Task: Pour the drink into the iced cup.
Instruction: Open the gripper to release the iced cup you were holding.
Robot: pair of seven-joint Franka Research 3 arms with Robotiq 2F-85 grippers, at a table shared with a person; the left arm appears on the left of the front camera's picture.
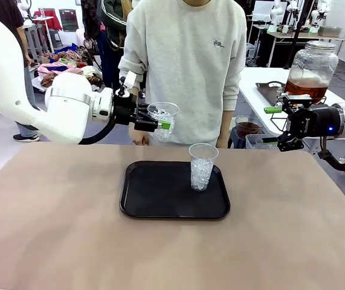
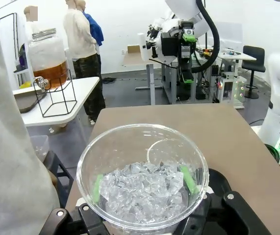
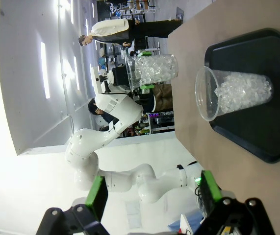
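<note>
My left gripper is shut on a clear plastic cup of ice, held upright in the air over the table's far edge, in front of the person. In the left wrist view this iced cup sits between the green pads. A second iced cup stands on the black tray. The drink is amber liquid in a large glass dispenser jar on a side table at the far right. My right gripper hangs open and holds nothing, just below that jar.
A person in a grey sweatshirt stands at the far side, close behind the held cup. A small cup of dark brown liquid sits beyond the table edge at right. The brown tabletop has free room around the tray.
</note>
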